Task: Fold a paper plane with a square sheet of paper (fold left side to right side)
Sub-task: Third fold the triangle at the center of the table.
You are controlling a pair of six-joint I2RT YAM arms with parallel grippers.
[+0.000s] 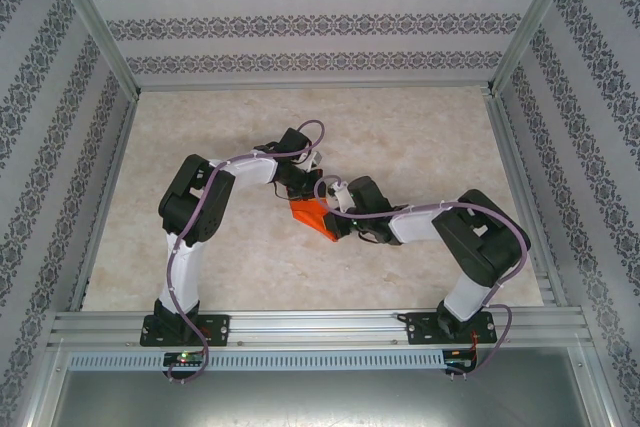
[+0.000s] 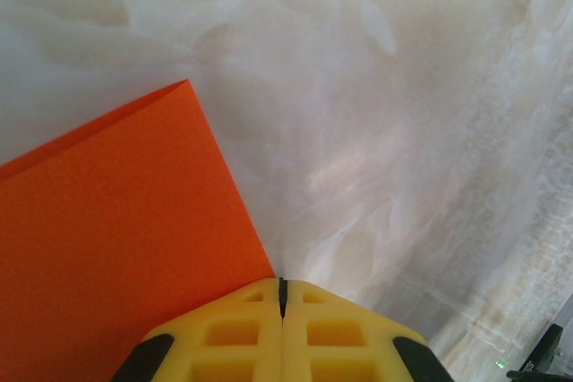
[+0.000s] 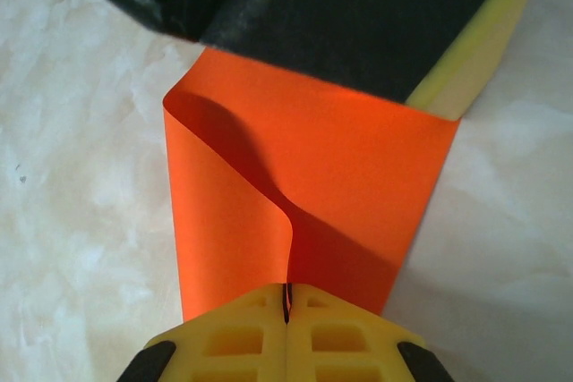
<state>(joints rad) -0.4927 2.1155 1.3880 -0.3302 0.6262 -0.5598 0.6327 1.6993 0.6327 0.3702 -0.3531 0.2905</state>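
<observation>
Orange sheet [image 3: 340, 176], seemingly in right pincer [image 3: 286, 300]

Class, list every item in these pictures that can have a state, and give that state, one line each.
square sheet of paper: partly folded, one side curled over in a loose loop, not creased flat.
right gripper: shut on the sheet's lifted edge.
left gripper: shut, tips at the sheet's edge; grip unclear.
</observation>
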